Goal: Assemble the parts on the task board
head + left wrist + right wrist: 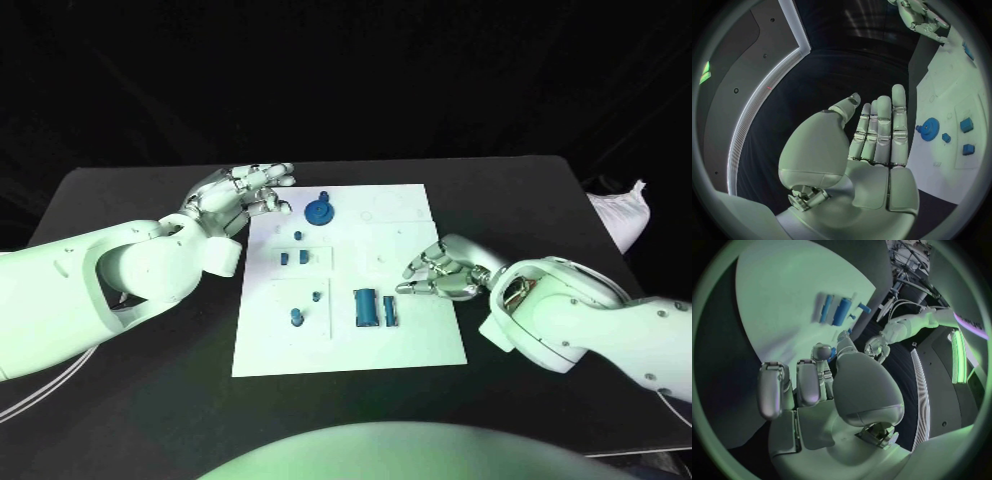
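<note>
The white task board (411, 340) lies mid-table. On it are a blue gear-shaped part (320, 210), small blue parts (293, 258), two more small ones (296, 317) and two long blue cylinders (376, 308) side by side. My left hand (238, 195) hovers at the board's far left corner, fingers mostly straight and close together, holding nothing; the gear (928, 129) lies just beyond its fingertips (899, 95). My right hand (440, 270) sits at the board's right edge with its fingers (807, 382) curled in, and I see nothing in them. The long cylinders (834, 310) lie ahead of it.
The black table (130, 200) surrounds the board. A white object (623, 210) lies at the table's far right edge. My right hand (923, 20) is visible across the board in the left wrist view, my left arm (904, 327) in the right wrist view.
</note>
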Tool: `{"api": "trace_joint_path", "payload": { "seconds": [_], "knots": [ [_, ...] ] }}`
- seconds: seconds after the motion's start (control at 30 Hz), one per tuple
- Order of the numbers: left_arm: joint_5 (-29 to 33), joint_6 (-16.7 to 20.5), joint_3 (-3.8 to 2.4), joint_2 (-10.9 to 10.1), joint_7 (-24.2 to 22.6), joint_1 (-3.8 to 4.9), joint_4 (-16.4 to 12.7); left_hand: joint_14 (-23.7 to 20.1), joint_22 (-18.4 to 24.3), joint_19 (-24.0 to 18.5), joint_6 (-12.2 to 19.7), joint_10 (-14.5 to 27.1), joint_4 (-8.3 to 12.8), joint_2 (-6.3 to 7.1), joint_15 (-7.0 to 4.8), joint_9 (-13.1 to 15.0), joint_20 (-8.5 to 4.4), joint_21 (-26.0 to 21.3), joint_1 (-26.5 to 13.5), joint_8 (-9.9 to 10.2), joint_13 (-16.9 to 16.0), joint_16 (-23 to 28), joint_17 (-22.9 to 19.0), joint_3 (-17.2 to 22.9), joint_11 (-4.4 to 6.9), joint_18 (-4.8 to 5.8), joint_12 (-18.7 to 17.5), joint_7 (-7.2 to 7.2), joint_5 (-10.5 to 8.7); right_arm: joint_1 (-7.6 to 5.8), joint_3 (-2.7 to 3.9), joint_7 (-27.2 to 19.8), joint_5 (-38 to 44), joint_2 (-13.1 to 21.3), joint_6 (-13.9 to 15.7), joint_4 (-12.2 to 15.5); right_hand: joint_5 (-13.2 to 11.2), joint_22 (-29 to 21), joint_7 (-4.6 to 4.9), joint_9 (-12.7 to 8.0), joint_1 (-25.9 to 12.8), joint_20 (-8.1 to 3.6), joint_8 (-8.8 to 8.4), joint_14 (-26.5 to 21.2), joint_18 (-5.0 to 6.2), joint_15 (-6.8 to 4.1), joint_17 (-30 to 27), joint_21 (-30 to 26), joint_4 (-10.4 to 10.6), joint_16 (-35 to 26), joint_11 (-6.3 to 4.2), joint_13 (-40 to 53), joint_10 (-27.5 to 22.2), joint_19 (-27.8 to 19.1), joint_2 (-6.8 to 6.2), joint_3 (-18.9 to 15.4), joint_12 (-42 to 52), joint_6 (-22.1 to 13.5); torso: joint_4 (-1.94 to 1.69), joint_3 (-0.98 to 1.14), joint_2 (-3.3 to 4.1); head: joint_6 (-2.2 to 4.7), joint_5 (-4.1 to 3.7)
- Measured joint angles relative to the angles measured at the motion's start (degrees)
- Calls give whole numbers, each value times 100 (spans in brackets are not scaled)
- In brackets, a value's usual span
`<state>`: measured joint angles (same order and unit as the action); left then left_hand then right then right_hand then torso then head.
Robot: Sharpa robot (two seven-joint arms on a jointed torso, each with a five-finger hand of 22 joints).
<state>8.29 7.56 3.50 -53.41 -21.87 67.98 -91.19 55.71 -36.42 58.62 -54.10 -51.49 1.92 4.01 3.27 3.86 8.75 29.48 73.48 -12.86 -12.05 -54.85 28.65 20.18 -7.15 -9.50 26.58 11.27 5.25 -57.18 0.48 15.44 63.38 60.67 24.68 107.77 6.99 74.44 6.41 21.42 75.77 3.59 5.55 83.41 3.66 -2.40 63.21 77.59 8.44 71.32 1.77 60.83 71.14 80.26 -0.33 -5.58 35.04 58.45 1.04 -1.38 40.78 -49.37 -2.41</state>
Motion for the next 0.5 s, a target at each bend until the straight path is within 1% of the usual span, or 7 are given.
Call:
{"api": "trace_joint_path", "payload": {
  "seconds": [0.1,0.13,0.17,0.23,0.3,0.4,0.5],
  "knots": [
    [0,-2,3,98,-17,-4,162,-272,398,-461,38,-87,-18,-4,99,-5,118,-523,-3,65,269,1020,-556,-28,-86,-35,-285,38,0,-115,2,-784,-1033,-101,76,-406,0,-1309,79,-78,326,66,-94,-612,389,68,-1714,-1478,-136,-1607,91,-670,-536,-1001,107,48,-914,-105,3,-24,-52,51,-27],
    [0,-2,4,132,-25,-5,217,-323,546,-609,38,-148,-18,-26,150,-5,171,-708,-26,83,358,1375,-739,-28,-115,-35,-385,38,0,-142,2,-1005,-1361,-147,89,-535,0,-1964,112,-107,439,104,-114,-854,528,110,-2254,-2187,-166,-2217,129,-930,-685,-1445,143,79,-1192,-142,3,-31,-70,68,-32],
    [0,-3,5,172,-35,-7,281,-359,691,-752,37,-219,-18,-26,186,-5,229,-891,-25,116,439,1690,-897,-28,-114,-36,-486,37,0,-166,2,-1213,-1684,-203,96,-674,0,-2506,159,-145,566,151,-150,-1075,613,180,-2592,-2827,-194,-2726,172,-1265,-818,-1824,172,107,-1515,-197,3,-42,-92,84,-38],
    [0,-3,14,282,-63,-14,463,-293,1057,-1061,5,-414,-36,-26,250,-9,352,-1331,-25,207,640,2367,-1232,-9,-117,-35,-758,5,0,-215,1,-1653,-2419,-363,99,-1039,0,-3258,237,-274,850,300,-182,-1269,611,352,-3142,-3807,-254,-3759,230,-2268,-784,-2107,220,134,-2250,-232,7,-66,-151,130,-46],
    [5,-3,22,384,-94,-24,629,-227,1380,-1234,-51,-580,-50,-28,322,-11,473,-1673,-23,300,805,2968,-1524,5,-125,-35,-1049,-46,0,-248,5,-1999,-3020,-518,85,-1376,0,-3728,308,-391,978,423,-182,-1783,611,481,-3579,-4482,-254,-4620,408,-2924,-898,-2420,242,134,-2721,-274,12,-85,-202,173,-47],
    [25,7,27,534,-156,-45,871,-212,1672,-1340,-89,-647,-78,-32,396,-11,576,-1941,-14,432,844,3494,-1794,-22,-175,-36,-1372,-43,0,-278,34,-2472,-3853,-748,35,-1855,-19,-4225,319,-542,1070,621,-182,-2302,612,713,-4067,-5203,-278,-5436,521,-3540,-1003,-2775,289,159,-3046,-361,29,-115,-281,272,-32],
    [61,46,31,728,-227,-85,1171,-212,1924,-1476,-138,-574,-93,-32,506,-11,667,-2160,-13,585,845,3921,-2019,-141,-247,-35,-1707,-103,0,-287,62,-2840,-4471,-1008,-47,-2356,-28,-4863,287,-788,1095,820,-182,-2299,611,793,-4555,-5986,-323,-6018,631,-4316,-977,-2814,303,153,-3110,-395,35,-131,-359,417,-22]
  ]
}}
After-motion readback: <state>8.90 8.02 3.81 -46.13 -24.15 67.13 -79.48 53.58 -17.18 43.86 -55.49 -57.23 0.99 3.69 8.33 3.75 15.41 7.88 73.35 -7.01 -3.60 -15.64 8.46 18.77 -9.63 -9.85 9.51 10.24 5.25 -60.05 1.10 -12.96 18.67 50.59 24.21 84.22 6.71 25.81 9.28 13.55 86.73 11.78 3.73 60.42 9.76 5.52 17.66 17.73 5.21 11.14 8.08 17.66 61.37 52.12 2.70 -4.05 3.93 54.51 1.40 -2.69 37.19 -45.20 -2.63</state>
